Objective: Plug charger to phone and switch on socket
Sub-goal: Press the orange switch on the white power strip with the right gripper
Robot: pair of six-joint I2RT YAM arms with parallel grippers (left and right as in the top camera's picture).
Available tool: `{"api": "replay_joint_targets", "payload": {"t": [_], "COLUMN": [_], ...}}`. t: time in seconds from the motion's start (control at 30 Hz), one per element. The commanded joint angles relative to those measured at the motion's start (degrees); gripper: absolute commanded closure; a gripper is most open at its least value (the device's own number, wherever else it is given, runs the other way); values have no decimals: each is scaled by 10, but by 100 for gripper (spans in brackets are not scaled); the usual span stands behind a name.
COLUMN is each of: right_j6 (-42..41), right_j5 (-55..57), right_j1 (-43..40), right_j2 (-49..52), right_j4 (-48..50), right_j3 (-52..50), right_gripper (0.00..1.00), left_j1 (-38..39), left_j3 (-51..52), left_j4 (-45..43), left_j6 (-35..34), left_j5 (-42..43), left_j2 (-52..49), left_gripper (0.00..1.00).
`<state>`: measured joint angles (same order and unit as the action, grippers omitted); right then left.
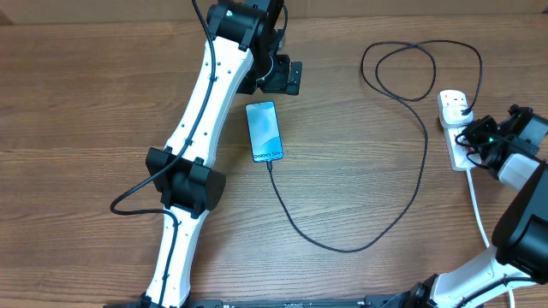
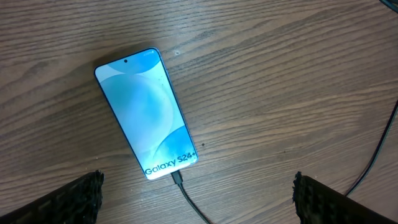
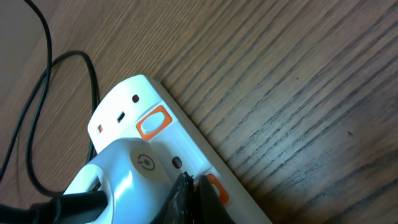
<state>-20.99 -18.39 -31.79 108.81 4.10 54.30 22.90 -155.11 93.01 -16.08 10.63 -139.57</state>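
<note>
Overhead view: a brown wood-grain tabletop (image 1: 360, 188) fills my frame. The slim rectangular smartphone with the lit blue-and-white screen (image 1: 264, 131) lies flat near the middle. The long thin black charger cable (image 1: 294, 224) runs from its near end, sweeps right, loops at the far side and reaches the white elongated power strip (image 1: 450, 118) at the right edge.

On the left wrist camera I see the cable's tip seated in the phone's port, just under the line of text. The right wrist camera shows a white rounded adapter (image 3: 121, 177) plugged into the strip beside 2 orange-red rocker switches (image 3: 153, 122).

The left gripper (image 1: 281, 79) hangs just beyond the phone's far end, its black fingers (image 2: 74, 199) spread wide and holding nothing. The right gripper (image 1: 473, 137) is angled down onto the strip. Its fingers are pinched together with nothing between them, and their tip touches the strip right beside the switch nearest the camera.
</note>
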Motion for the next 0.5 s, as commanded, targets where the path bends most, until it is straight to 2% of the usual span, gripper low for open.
{"api": "replay_joint_targets", "payload": {"t": [0.0,0.47], "right_j6": [2,9], "right_j5": [-42,-38], "right_j1": [12,52], "right_j2": [14,15], "right_j4": [-11,-47], "right_j3": [6,6], "right_gripper": [96,96], "left_j1": [0,0], "left_j3": [-13,-13], "left_j4": [-3,-3], "left_j6": [2,2], "left_j5": [-5,-6], "left_j2": [9,9], "left_gripper": [0,0]}}
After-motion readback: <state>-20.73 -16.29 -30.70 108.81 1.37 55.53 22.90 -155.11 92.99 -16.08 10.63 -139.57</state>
